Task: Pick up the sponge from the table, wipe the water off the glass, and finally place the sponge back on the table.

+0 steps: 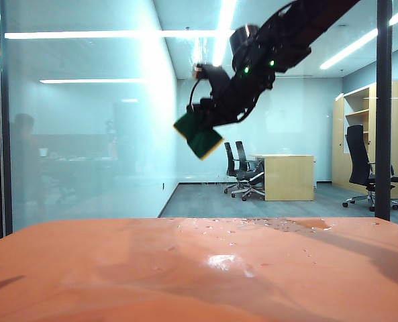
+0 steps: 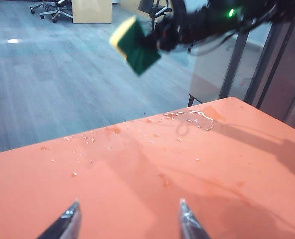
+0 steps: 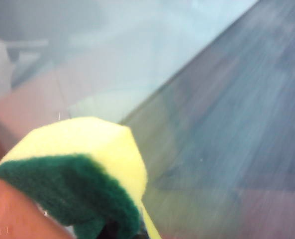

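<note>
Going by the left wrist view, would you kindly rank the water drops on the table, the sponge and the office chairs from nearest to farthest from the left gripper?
From the open left gripper, low over the table:
1. Water drops, on the table towards its far edge.
2. Sponge, held up in the air by the right gripper, beyond that edge.
3. Office chairs, far across the room's floor.

Looks like a plain office back there: grey plank floor (image 1: 212,198), pale walls (image 1: 299,121), long ceiling strip lights (image 1: 356,47). Got a light wooden desk (image 1: 289,176) with a couple of black wheeled chairs (image 1: 242,171) parked beside it. Also a tall wooden shelf unit (image 1: 356,131) on the right with another black chair (image 1: 366,168) in front.
</note>
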